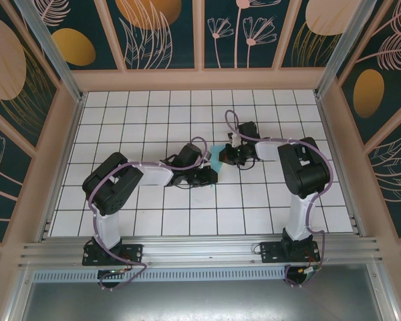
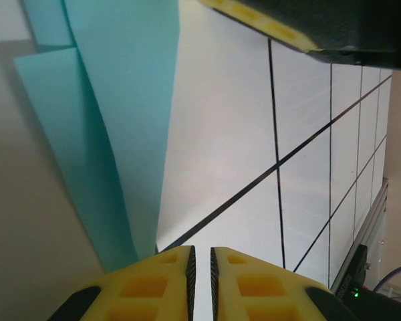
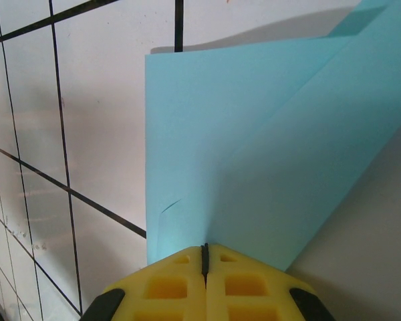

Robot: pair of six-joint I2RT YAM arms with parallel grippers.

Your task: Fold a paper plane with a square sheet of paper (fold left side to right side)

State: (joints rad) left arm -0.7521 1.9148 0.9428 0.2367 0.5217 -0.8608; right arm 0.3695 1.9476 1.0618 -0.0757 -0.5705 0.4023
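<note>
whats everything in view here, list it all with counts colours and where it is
sheet of paper: one, turquoise, partly folded and lifted, mid-table between the two claws
table: one, white tiles with black grid lines, floor of the enclosure
wall panels: several, dark teal with orange and cream plant prints, around the table
rail: one, silver metal, along the near edge
left arm: one, black and white, near left
right arm: one, black and white, near right
left claw: one, yellow pads, open a crack, beside the paper
right claw: one, yellow pads, shut on the paper's edge
</note>
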